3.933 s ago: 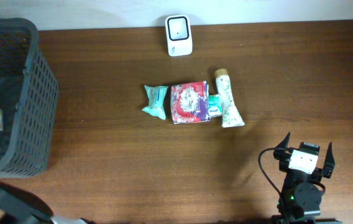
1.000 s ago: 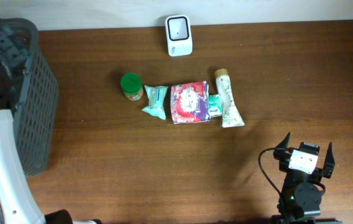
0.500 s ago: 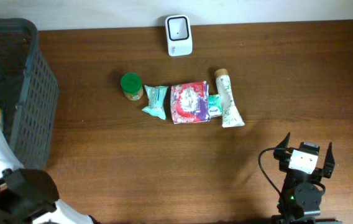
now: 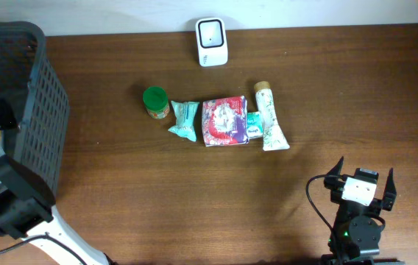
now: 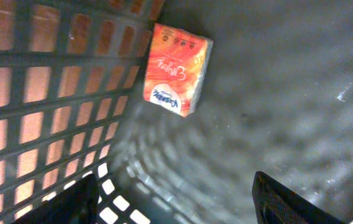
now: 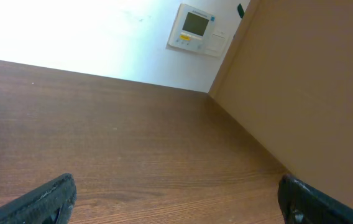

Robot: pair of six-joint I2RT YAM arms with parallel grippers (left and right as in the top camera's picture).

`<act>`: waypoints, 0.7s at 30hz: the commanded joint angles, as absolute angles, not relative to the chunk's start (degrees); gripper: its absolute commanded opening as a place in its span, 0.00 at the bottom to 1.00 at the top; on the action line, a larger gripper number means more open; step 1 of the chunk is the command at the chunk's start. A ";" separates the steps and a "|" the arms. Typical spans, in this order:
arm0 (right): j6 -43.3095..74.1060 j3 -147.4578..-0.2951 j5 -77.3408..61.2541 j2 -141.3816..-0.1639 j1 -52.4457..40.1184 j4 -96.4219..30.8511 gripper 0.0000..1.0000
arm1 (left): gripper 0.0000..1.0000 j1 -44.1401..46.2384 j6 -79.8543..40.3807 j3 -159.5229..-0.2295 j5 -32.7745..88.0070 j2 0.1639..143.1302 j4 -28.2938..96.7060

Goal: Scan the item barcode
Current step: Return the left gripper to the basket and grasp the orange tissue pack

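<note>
Inside the basket (image 5: 276, 93), the orange packet (image 5: 175, 70) lies loose by the wall beneath my left gripper (image 5: 176, 202), jaws parted and empty; the right gripper (image 6: 179, 199) rests wide open, and the scanner (image 4: 211, 42) stands well apart, so I judge this item neither grasped nor scanned yet.

Wooden table (image 4: 157, 191) with basket (image 4: 40, 125), scanner (image 4: 212, 41), green-lidded jar (image 4: 155, 101), teal packet (image 4: 183, 120), red pouch (image 4: 224, 121), tube (image 4: 270, 118).

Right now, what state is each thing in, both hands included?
left hand: open, empty, pointing into the basket
right hand: open, empty, above the table
orange packet: lying in the basket, not held
jar: upright, green lid on
teal packet: lying flat on the table
red packet: lying flat, printed side up
tube: lying flat, cap on
scanner: at the table's far edge, nothing on it
</note>
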State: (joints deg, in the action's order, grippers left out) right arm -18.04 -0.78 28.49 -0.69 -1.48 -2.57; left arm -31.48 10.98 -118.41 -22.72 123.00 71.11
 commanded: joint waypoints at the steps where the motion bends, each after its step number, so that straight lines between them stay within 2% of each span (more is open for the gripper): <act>1: -17.98 -0.32 28.99 -0.32 -1.15 -2.74 0.99 | 0.72 -31.68 11.68 -118.80 -27.03 126.52 70.74; 14: -17.98 -0.32 28.99 -0.32 -1.15 -2.74 0.99 | 0.67 -31.68 16.43 -118.02 -27.05 133.84 63.44; 15: -18.00 -0.32 29.02 -0.32 -1.15 -2.74 0.99 | 0.63 -31.68 16.40 -118.02 -27.03 134.15 62.67; 18: -17.98 -0.32 28.99 -0.32 -1.15 -2.74 0.99 | 0.62 -31.70 16.40 -117.99 -27.09 134.76 60.60; 21: -17.98 -0.32 28.99 -0.32 -1.15 -2.74 0.99 | 0.50 -31.79 16.38 -117.99 -27.07 135.00 59.75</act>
